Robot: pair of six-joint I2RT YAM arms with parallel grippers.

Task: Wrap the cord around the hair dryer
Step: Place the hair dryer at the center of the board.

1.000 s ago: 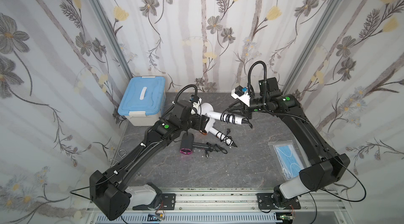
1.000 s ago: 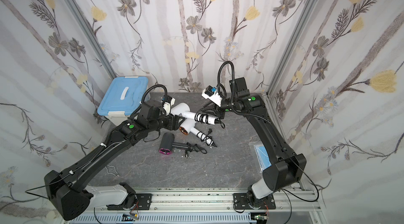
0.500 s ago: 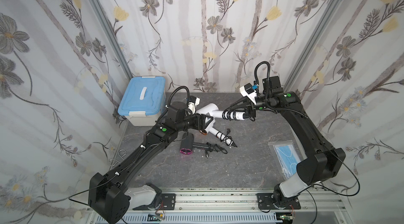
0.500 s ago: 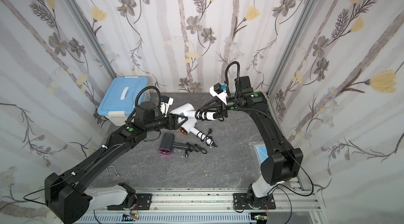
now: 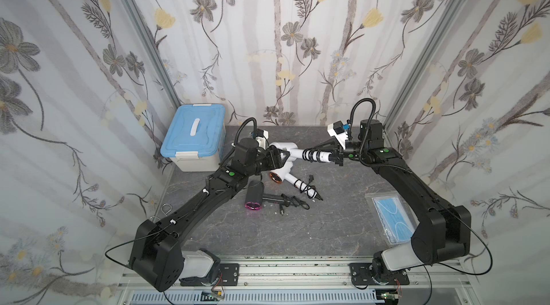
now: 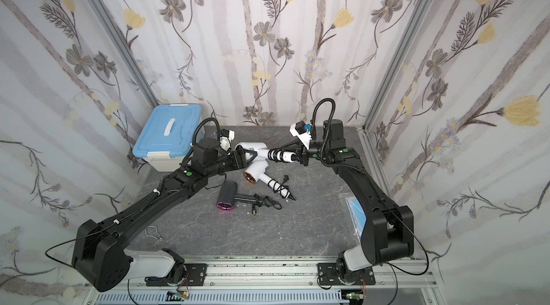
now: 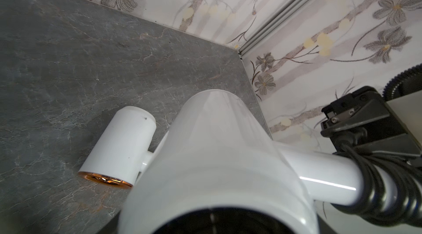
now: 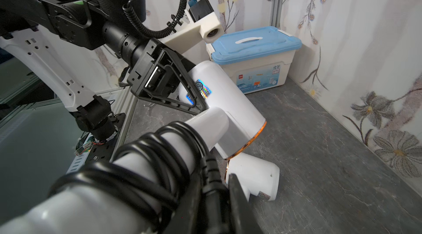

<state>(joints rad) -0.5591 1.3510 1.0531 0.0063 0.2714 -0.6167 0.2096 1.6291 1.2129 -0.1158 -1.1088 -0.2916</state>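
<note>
A white hair dryer [image 5: 284,148] [image 6: 253,148] is held off the table between both arms. My left gripper [image 5: 281,156] [image 6: 247,156] is shut on its barrel; one of its fingers [image 8: 185,76] lies against the barrel's side. The black cord [image 5: 311,156] [image 8: 146,152] is coiled in several turns round the white handle. My right gripper [image 5: 334,157] [image 8: 219,184] is shut on the cord's end at the tip of the handle. In the left wrist view the barrel [image 7: 217,152] fills the frame and hides my left gripper's fingers.
A second white hair dryer [image 5: 282,174] with an orange rim lies under the held one, cord coiled on its handle. A dark dryer [image 5: 254,196] with a pink rim and loose cord [image 5: 293,202] lies nearer. Blue-lidded box [image 5: 193,136] at back left; mask pack [image 5: 393,220] at right.
The held dryer has risen a little and its handle has levelled out. My right gripper has swung round to the handle's tip and shut further on the cord's end.
</note>
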